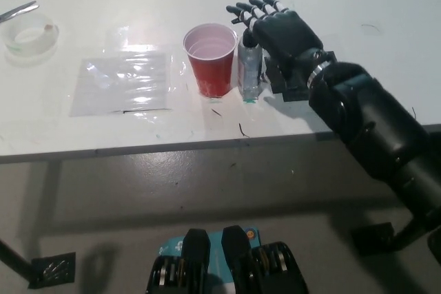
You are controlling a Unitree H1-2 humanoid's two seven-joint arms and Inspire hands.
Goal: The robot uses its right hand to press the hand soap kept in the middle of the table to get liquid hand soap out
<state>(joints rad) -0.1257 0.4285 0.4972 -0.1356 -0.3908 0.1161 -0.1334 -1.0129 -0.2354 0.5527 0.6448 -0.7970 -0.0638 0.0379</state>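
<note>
No text, label, brand, number or sign could be read anywhere. The hand soap bottle [250, 74] showed no legible label, and the red cup [211, 60] at its 9 o'clock was plain.

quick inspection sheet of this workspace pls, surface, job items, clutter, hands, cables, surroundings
surface: white table, a few dark specks near its front edge
job's things: clear hand soap bottle upright, close beside the red cup
clutter: clear plastic sheet flat; tape roll far left with a metal tool by it; black block under the wrist
hands: black right hand over the bottle top, fingers spread; left hand not in view
cables: nothing seen
surroundings: grey floor, table foot at lower left
</note>
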